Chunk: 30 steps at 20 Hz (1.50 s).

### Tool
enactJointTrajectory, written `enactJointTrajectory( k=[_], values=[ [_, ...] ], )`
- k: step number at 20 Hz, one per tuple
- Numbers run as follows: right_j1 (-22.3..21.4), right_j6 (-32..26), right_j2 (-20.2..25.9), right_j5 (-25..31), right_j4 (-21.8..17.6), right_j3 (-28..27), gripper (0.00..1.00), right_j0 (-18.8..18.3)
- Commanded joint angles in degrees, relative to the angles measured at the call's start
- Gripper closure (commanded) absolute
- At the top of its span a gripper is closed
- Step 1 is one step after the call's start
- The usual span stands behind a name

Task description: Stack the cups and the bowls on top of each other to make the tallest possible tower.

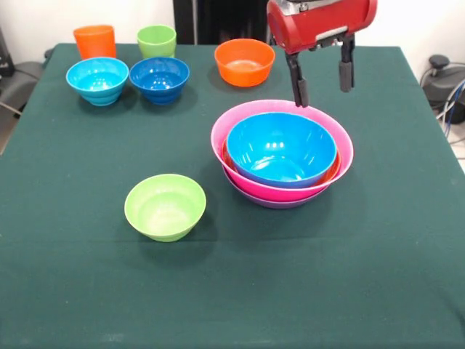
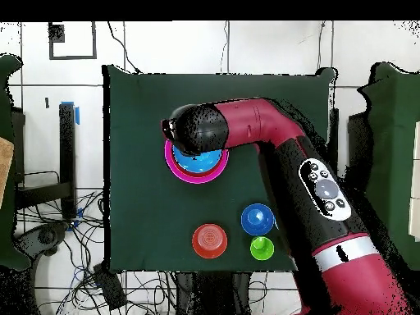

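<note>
gripper (image 1: 320, 82) jaws apart, empty, over far rim of tower (image 1: 282, 155) | nested glossy plastic bowls, big blue innermost, mid-table | small lime-green plastic bowl (image 1: 165, 206) beside it, apart

Arm (image 1: 320, 22) cut off by front view's top edge, tower (image 2: 176, 168) largely hidden under arm overhead, purple bowl (image 1: 280, 202) mostly nested out of sight, orange cup and light-blue bowl hidden overhead.

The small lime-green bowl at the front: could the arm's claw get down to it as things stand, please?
Probably yes: the small lime-green bowl sits alone on bare cloth, nothing over it, and the open, empty claw hangs above the tower beside it.
</note>
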Motion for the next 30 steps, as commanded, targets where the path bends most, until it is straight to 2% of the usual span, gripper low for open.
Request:
enactJointTrajectory(
  k=[1,2,4,6,9,11,22,25,27,29,30],
  values=[
    [-0.2,11.0,-9.3,16.3,1.6,-7.3,0.0,7.1],
    [-0.3,11.0,-9.7,17.2,1.4,-8.2,0.0,7.5],
    [1.7,7.7,-10.7,19.5,-0.5,-14.0,0.0,7.8],
    [5.3,2.6,-10.8,22.0,-2.6,-21.5,0.0,6.9],
    [12.6,-5.6,-8.6,27.8,-2.3,-32.6,0.0,4.7],
    [15.6,-10.7,-6.7,31.3,-2.5,-37.6,0.0,3.5],
    [25.5,-23.5,0.2,41.5,-2.8,-51.7,0.0,0.6],
    [26.6,-25.8,0.8,41.6,-4.0,-53.9,0.0,0.8],
    [26.3,-32.9,1.7,38.0,-7.8,-55.9,0.0,1.8],
    [26.6,-44.1,3.9,31.4,-12.6,-58.4,0.0,3.2],
    [28.1,-46.4,4.8,30.9,-13.9,-60.1,0.0,3.9]
  ],
)
